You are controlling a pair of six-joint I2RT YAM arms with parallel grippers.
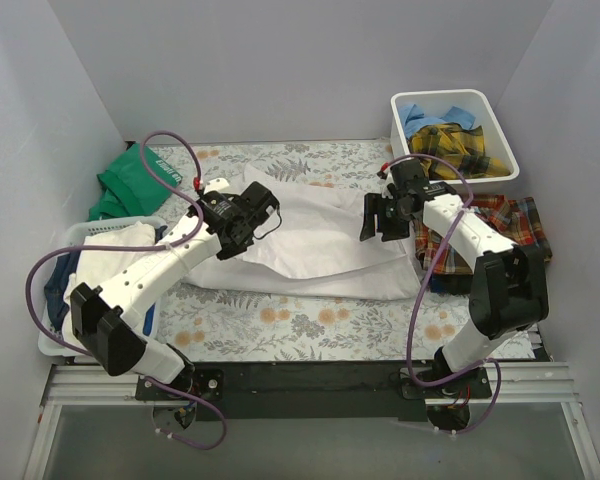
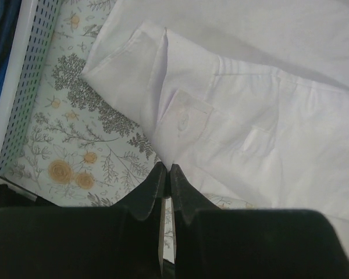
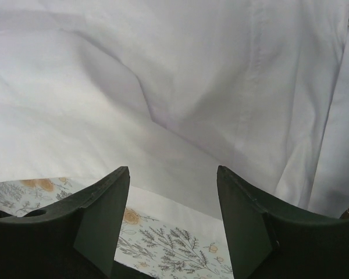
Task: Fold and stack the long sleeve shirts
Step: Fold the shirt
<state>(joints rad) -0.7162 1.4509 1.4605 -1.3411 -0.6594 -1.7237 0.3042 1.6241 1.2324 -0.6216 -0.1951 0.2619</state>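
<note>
The large white shirt [image 1: 325, 245] lies spread across the middle of the floral cover, with a cuffed sleeve [image 2: 125, 58] at its left. My left gripper [image 1: 245, 228] [image 2: 166, 168] hangs over that left part, shut, and a corner of the white shirt [image 2: 250, 116] runs right into its tips. My right gripper [image 1: 380, 218] [image 3: 173, 174] hovers open above the white shirt [image 3: 163, 70] near its right edge, nothing between its fingers. A red plaid shirt [image 1: 510, 225] lies folded at the right. A yellow plaid shirt [image 1: 455, 145] and a light blue one [image 1: 420, 118] sit in the bin.
A white bin [image 1: 500, 130] stands at the back right. A white mesh basket [image 1: 75, 240] [image 2: 35, 75] with cloth stands at the left, and green cloth [image 1: 130, 185] lies behind it. Grey walls close in on three sides. The floral cover [image 3: 163, 244] shows under the shirt.
</note>
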